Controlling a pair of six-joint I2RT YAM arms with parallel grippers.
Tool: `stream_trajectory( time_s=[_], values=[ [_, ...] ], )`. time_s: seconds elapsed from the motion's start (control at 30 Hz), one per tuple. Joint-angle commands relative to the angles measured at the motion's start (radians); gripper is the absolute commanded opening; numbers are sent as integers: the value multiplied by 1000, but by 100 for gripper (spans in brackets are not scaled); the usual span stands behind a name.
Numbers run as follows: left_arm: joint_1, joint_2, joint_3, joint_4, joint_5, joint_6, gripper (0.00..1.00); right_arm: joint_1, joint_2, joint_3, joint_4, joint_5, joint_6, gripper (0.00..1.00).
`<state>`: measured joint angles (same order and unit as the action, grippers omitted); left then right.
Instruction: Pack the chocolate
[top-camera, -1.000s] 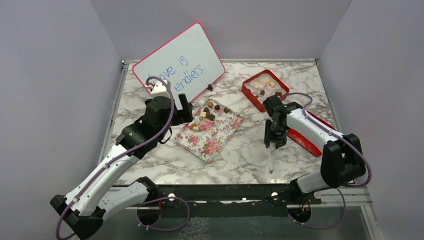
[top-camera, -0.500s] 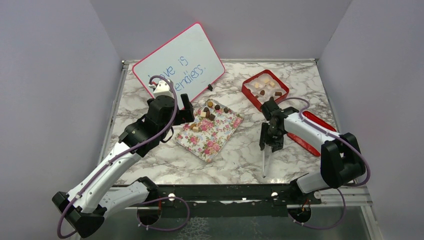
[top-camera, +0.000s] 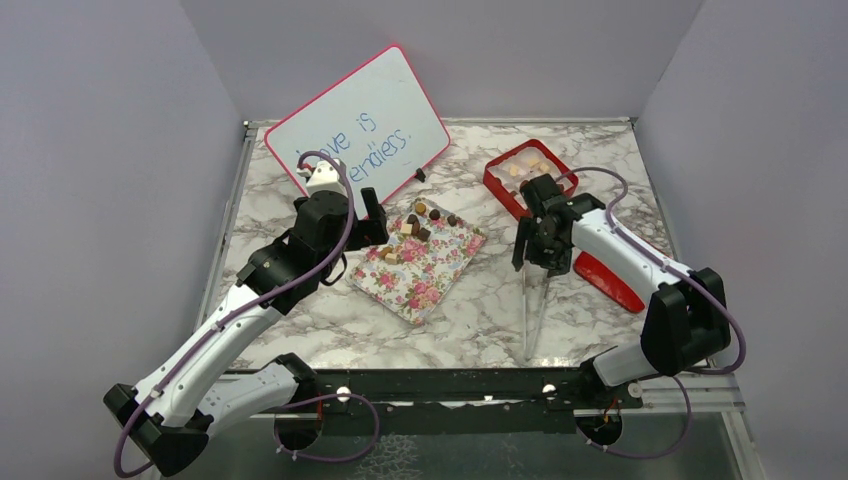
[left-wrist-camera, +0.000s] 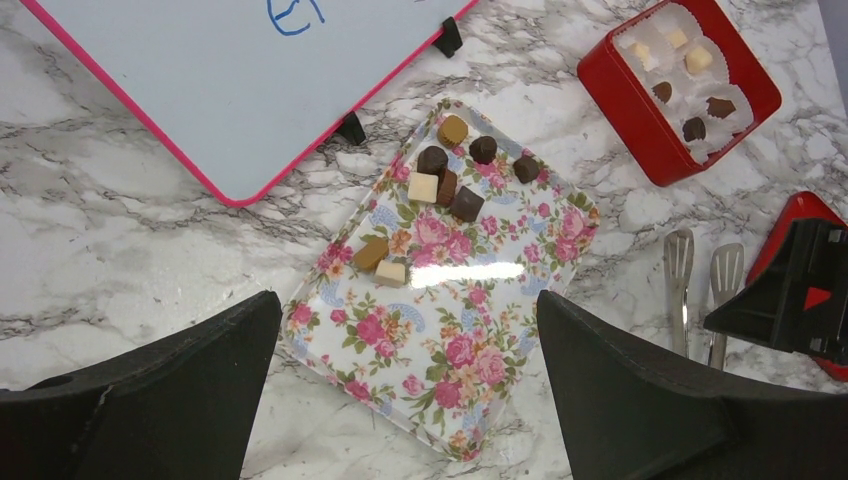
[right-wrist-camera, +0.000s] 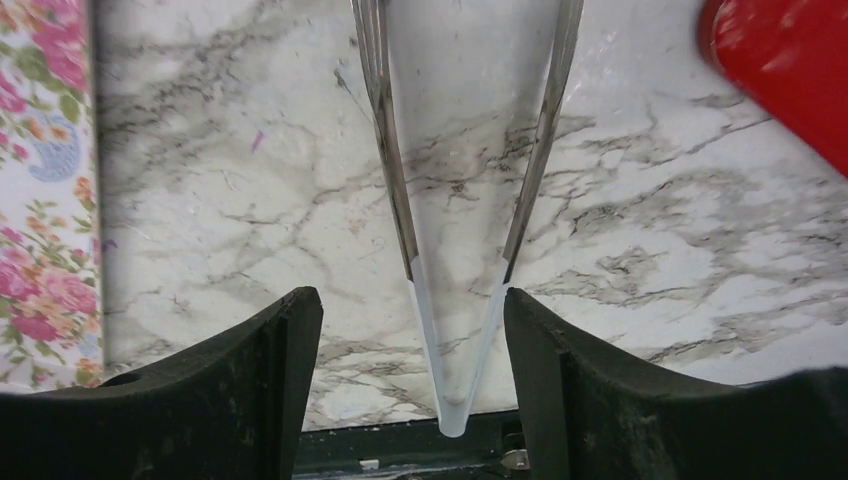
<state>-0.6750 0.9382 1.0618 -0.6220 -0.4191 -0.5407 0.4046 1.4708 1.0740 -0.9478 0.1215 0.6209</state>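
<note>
1. Brown and cream chocolate (top-camera: 420, 218) on floral tray (top-camera: 420, 282), just beside wide-open left hand (top-camera: 375, 218); more in red box (top-camera: 497, 188) beyond right hand (top-camera: 535, 262).
2. Left wrist: chocolate (left-wrist-camera: 450, 185) ahead of empty hand (left-wrist-camera: 407, 300).
3. Right wrist: open hand (right-wrist-camera: 410, 300) straddling tongs (right-wrist-camera: 452, 415) on tabletop (right-wrist-camera: 650, 250), untouched.

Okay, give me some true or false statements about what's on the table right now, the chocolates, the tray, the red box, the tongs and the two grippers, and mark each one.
1. The chocolate on the floral tray sits toward its whiteboard end. True.
2. The red box is empty. False: several pieces sit in its white paper cups.
3. The left gripper is open above the tray. True.
4. The tongs have a chocolate between their tips. False: the tips are bare.
5. The right gripper is open, with the tongs' joined end between its fingers. True.
</note>
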Motion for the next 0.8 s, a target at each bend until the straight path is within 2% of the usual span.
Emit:
stream_trajectory(
  time_s=[0.0,0.17,0.43,0.77],
  values=[
    [4,-10,8,25,17,13,99,-12,9,80,-55,134,-13,70],
    [4,12,16,20,46,21,99,-103,25,111,-22,175,-57,57],
    [3,4,-2,10,82,28,99,-315,45,107,95,207,-133,40],
    [3,-26,-25,6,91,23,99,-449,158,95,284,132,-135,34]
  ],
)
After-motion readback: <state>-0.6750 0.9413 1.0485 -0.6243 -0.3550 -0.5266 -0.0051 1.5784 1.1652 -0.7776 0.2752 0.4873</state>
